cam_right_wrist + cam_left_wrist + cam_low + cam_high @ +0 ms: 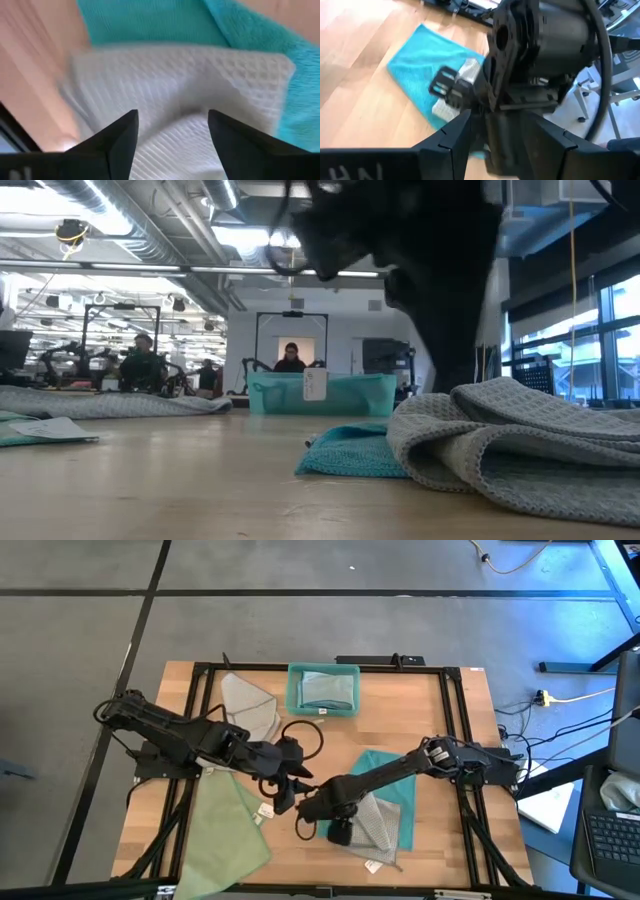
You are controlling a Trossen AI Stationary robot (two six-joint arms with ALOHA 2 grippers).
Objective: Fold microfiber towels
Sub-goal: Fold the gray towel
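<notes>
Waffle-weave grey towel bunched on plush teal towel

Grey towel showing waffle-weave cloth, matt; teal towel looking plush, fuzzy; surface showing smooth light wood; bin looking like smooth teal plastic.

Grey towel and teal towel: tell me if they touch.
Touching. The right wrist view shows the grey towel lying directly on the teal towel; the high view agrees.
</notes>
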